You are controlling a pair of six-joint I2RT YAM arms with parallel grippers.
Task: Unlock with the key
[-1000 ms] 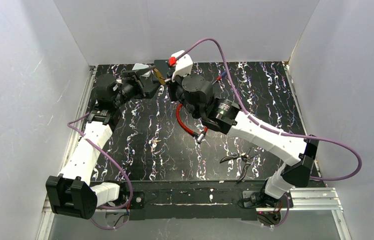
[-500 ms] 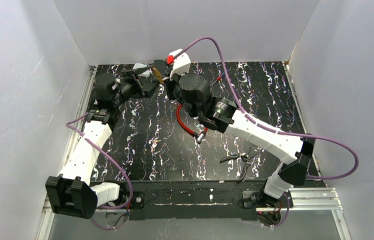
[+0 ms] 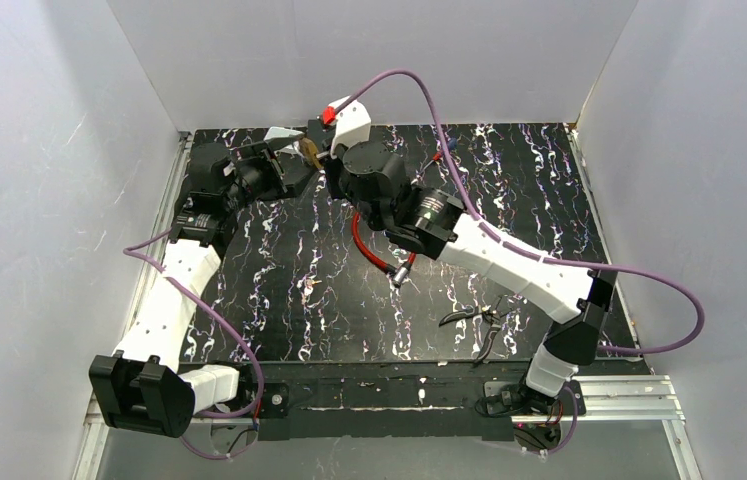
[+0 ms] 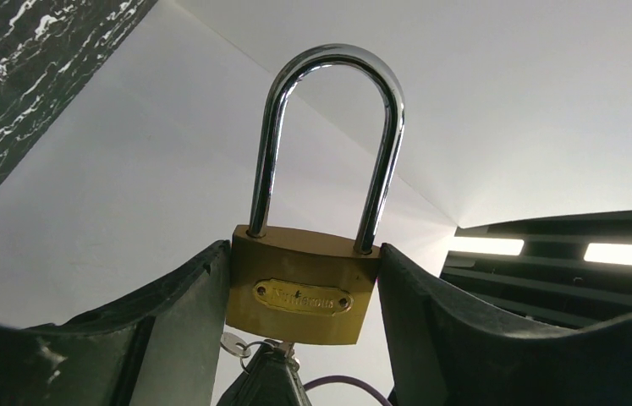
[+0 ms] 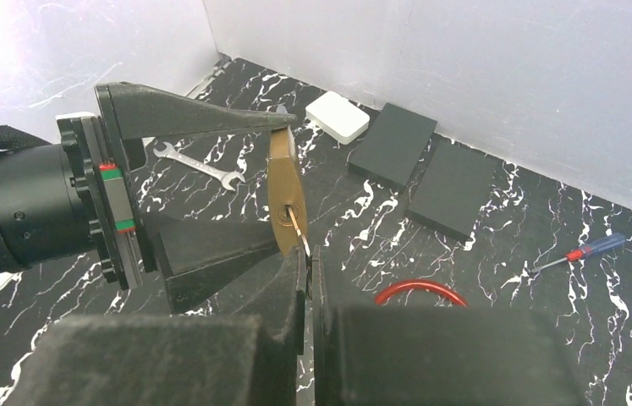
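A brass padlock (image 4: 302, 296) with a chrome shackle (image 4: 329, 135) is clamped by its two narrow sides in my left gripper (image 4: 304, 251), raised above the table at the back left (image 3: 311, 152). Both shackle legs sit in the body. A thin silver key (image 5: 298, 230) stands in the keyhole on the lock's underside. My right gripper (image 5: 309, 255) is shut on the key's head, just to the right of the lock. In the left wrist view a small key ring (image 4: 232, 342) hangs beside the key, above the right gripper's dark tip.
A red ring (image 5: 418, 292) lies on the marbled table below the right wrist. Along the back wall sit a white box (image 5: 337, 117) and two black blocks (image 5: 392, 144). Also on the table are a wrench (image 5: 198, 165), a screwdriver (image 5: 579, 252) and pliers (image 3: 479, 320).
The right wrist has shifted slightly left while holding the key. The left gripper with the padlock has edged slightly left with it.
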